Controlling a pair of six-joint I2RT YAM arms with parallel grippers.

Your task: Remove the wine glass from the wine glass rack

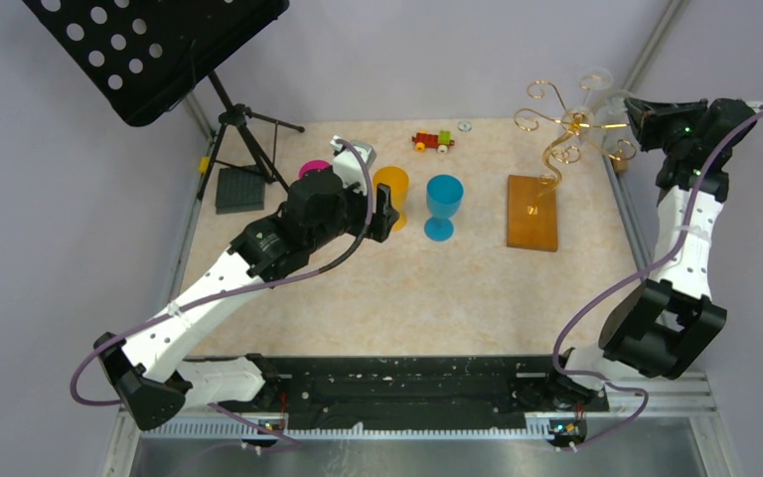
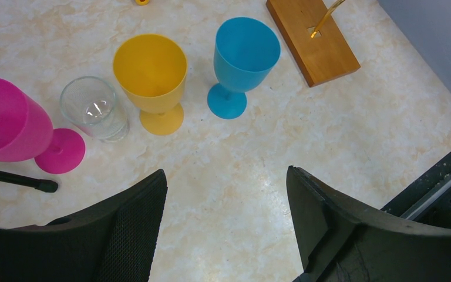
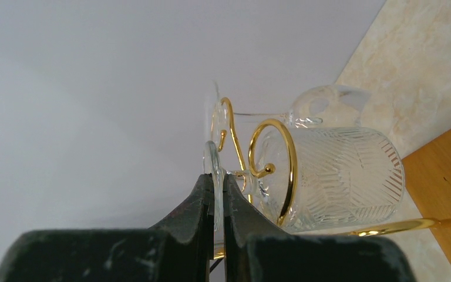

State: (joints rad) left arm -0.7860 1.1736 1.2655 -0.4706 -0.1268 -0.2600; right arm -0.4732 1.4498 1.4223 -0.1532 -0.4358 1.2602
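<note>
Foot of the wine glass on the rack is pinched by the right gripper; left gripper is spread wide, empty.

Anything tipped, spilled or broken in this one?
Nothing stands out. The yellow goblet, blue goblet and clear tumbler stand upright. The wine glass rack stands on its base, and the right gripper pinches the foot of a wine glass on it. No spill shows.

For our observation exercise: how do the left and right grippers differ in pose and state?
The left gripper is open and empty; the right gripper is shut on the foot of the wine glass. The left hangs above the table near the yellow goblet; the right is at the wine glass rack. Both are black.
</note>
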